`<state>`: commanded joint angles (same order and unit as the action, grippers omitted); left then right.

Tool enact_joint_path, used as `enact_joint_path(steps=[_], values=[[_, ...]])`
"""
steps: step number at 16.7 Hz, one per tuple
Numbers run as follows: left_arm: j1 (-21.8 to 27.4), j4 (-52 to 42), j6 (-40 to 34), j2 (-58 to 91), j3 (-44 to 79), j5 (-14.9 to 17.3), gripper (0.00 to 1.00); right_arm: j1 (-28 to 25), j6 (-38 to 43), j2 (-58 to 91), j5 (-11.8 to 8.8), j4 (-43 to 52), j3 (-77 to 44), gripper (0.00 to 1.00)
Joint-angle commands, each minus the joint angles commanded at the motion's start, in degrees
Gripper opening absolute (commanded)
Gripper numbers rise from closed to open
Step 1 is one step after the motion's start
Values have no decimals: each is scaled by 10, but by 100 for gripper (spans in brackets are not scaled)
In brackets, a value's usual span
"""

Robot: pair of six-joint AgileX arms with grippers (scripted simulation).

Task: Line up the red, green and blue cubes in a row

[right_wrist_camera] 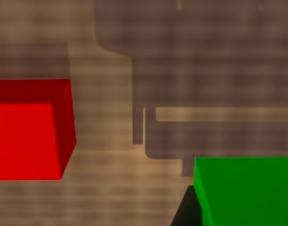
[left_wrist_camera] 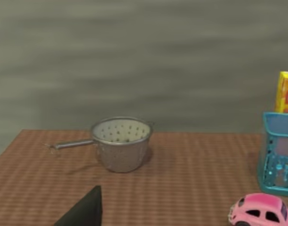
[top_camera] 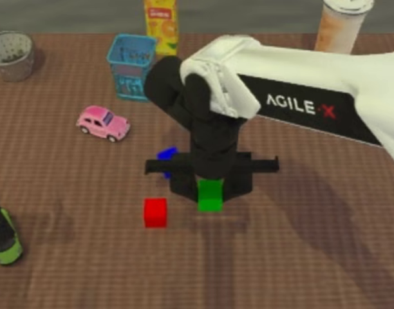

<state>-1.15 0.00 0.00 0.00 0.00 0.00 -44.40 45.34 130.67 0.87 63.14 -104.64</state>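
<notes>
**Two cubes near each other, the third half hidden**

Your right gripper (top_camera: 210, 193) is over the middle of the table with the green cube (top_camera: 210, 195) pinched between its fingers. You hold it just beside the red cube (top_camera: 155, 212), apart and not touching, probably to set it down as the next one in the row. The blue cube (top_camera: 166, 155) lies behind the gripper, partly covered by the arm; it is likely the last to fetch. The pink toy car (top_camera: 103, 123), blue basket (top_camera: 131, 66) and metal colander (top_camera: 12, 55) stand further behind, well apart, blocking nothing. Your left gripper (top_camera: 4, 248) is parked far to the side; I cannot tell its fingers.
</notes>
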Motion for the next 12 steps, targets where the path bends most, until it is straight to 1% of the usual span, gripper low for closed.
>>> enact_joint_path(steps=[4,8,12], values=[[0,0,0,0,0,0,100,-2,1,21,1,-67,47,0],[0,0,0,0,0,0,100,-2,1,22,1,-70,49,0],[0,0,0,0,0,0,100,-2,1,22,1,-70,49,30]])
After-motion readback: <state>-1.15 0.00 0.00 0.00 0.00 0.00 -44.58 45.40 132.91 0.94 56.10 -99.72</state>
